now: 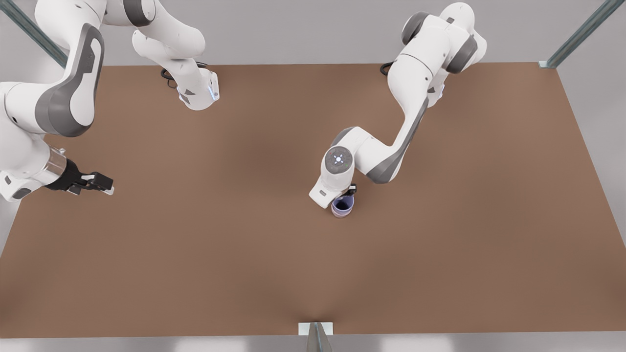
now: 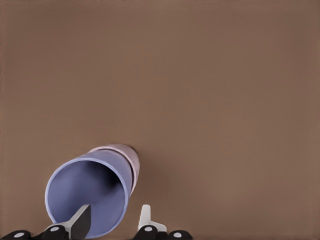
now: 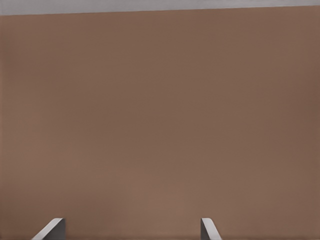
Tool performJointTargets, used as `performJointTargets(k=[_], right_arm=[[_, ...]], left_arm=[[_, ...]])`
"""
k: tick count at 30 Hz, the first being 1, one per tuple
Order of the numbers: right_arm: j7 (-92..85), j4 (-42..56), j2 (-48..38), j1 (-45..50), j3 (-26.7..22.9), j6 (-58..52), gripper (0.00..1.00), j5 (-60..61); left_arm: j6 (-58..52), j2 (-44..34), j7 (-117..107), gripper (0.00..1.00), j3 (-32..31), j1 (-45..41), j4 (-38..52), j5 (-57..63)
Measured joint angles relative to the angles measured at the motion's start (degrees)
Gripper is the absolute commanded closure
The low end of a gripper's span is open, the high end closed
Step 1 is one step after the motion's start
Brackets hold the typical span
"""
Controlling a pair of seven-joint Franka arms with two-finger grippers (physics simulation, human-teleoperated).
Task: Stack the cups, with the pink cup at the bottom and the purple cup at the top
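Item: purple cup (image 2: 87, 192), bluish-lavender tumbler, mouth up, near the middle of the brown tabletop (image 1: 195, 274). It sits nested in the pink cup (image 2: 131, 159), of which only a pale rim and a strip of wall show behind it in the left wrist view. In the front view the pair reads as one cup (image 1: 342, 206).

Left claw (image 2: 111, 220): directly over the stack, fingers straddling the purple cup's wall, one inside the mouth and one outside. They look parted, with a gap on the outer side; not clamped, as far as can be judged.

Right claw (image 3: 131, 229): at the front view's left edge (image 1: 100, 185), well apart from the cups, fingers wide apart, empty, waiting.

Step in hand: release after placing; the stack appears made.

Next move calls for: a straight lift of the left claw, so neither finger drags the purple cup's rim or tips the stack.
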Motion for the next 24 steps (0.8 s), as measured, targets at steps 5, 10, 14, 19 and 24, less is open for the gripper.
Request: performJointTargets(k=[5, 10, 14, 19, 24], right_arm=[[-0.03, 0.00, 0.18, 0.08, 0.04, 0.03, 0.00, 0.04], [-0.05, 0.00, 0.20, 0.02, 0.02, 0.04, 0.00, 0.04], [-0.07, 0.00, 0.27, 0.07, 0.01, 0.09, 0.00, 0.05], [-0.09, 0.00, 0.37, 0.07, 0.02, 0.26, 0.00, -0.01], [-0.10, 0.00, 0.39, 0.06, 0.00, 0.43, 0.00, -0.03]], left_arm=[[-5.29, -5.73, 3.73, 0.00, 9.68, 3.11, 1.26, -4.21], [-18.72, -9.67, 12.80, 0.00, 19.44, 6.85, 12.68, -6.41], [-24.27, -17.77, 19.51, 0.00, 7.71, 19.36, 10.00, -6.67], [-25.16, -23.53, 26.12, 0.00, 3.27, 23.87, 2.68, -6.72], [-25.09, -24.04, 31.13, 0.00, -0.49, 27.03, 1.96, -6.64]])
